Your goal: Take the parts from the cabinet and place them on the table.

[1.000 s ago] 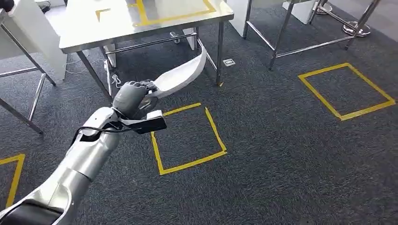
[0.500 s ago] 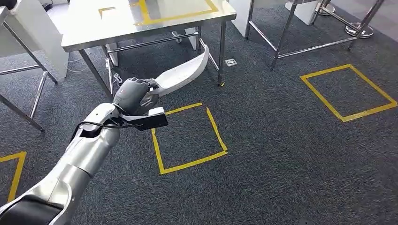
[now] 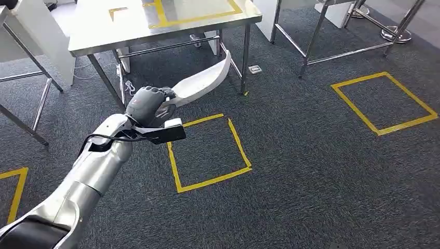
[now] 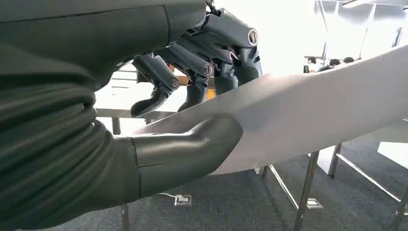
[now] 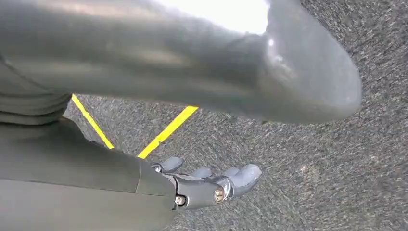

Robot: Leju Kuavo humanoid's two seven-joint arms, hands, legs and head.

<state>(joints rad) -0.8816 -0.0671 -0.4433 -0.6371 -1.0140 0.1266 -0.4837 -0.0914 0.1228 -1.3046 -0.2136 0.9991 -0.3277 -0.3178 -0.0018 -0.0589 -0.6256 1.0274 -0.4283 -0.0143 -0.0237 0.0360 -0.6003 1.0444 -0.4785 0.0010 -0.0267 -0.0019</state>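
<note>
White part [image 3: 203, 81] juts forward from the gripping left hand [image 3: 148, 105].

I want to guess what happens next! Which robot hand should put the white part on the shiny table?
Probably the left. The left hand already grips the long white part, held out toward the steel table. The right hand hangs over the carpet, holding nothing.

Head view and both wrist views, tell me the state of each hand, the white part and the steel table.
left hand: gripping the white part, thumb under it
white part: held in the air, short of the table
right hand: holding nothing, above carpet
steel table: nothing on the visible top
</note>
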